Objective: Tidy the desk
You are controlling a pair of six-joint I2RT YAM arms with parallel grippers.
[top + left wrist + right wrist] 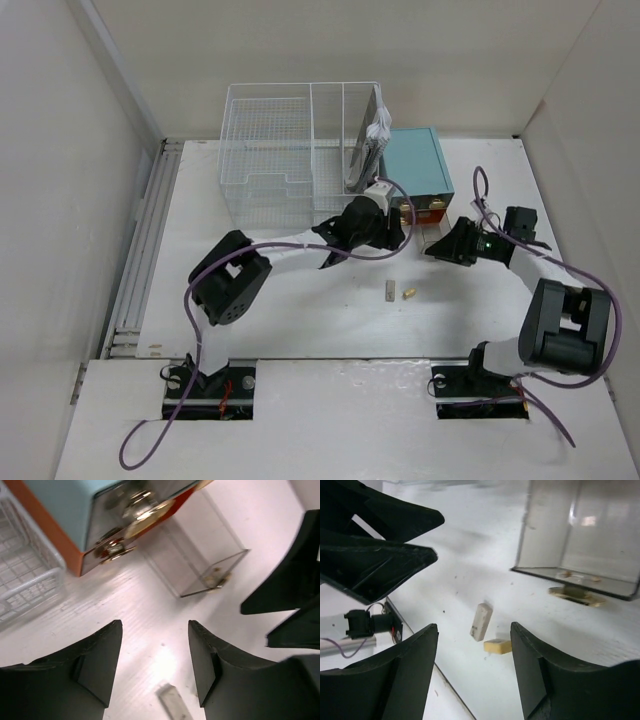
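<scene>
Currently L gripper [155, 630] and R gripper [474, 630] both part open, empty. Risk: they crowd by drawer [572, 575], could clash or shove eraser [481, 621] across desk [300, 310].

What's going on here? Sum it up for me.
The left gripper and right gripper hover open and empty over the desk, in front of the teal box, whose clear drawer is pulled out. A small white block and a yellowish piece lie loose on the desk, not yet picked up.
</scene>
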